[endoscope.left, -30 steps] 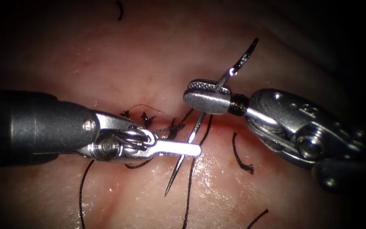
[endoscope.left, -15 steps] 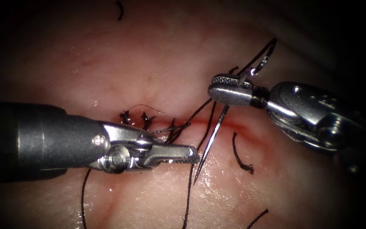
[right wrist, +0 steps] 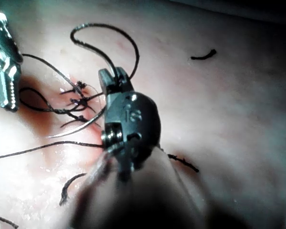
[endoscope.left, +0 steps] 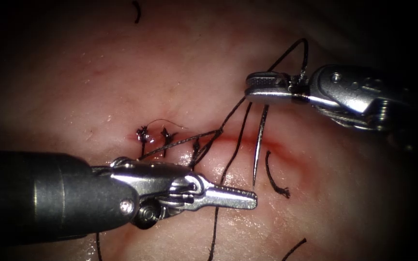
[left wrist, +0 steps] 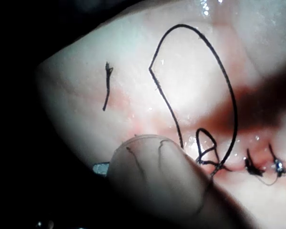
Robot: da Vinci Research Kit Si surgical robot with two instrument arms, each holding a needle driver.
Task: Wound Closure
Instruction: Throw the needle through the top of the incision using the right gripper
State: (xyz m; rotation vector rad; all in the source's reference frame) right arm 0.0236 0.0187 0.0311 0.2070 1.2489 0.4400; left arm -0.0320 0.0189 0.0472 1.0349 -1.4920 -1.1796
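Note:
My right tool (endoscope.left: 250,88) reaches in over the right side of the cut (endoscope.left: 276,145), jaws shut on the curved needle (endoscope.left: 260,140) close to its thread end. The needle hangs free above the tissue (endoscope.left: 122,72), out of it, its tip pointing down past the cut. The right wrist view shows the same jaws (right wrist: 109,76) and needle (right wrist: 78,128). Black thread (endoscope.left: 228,118) runs from the cut up to the needle's end, looping above the jaws. My left tool (endoscope.left: 252,198) lies low over the tissue below the cut, jaws shut on nothing.
Several tied stitches with short knot ends (endoscope.left: 168,135) sit along the left part of the cut, over red fluid. Loose cut thread ends lie on the tissue (endoscope.left: 274,179), (endoscope.left: 135,10), (endoscope.left: 293,249). A long thread strand (left wrist: 229,86) arcs over the tissue.
The right tool has moved up and to the right with the needle, drawing thread out of the cut. The left tool has dropped lower and shifted right, away from the needle.

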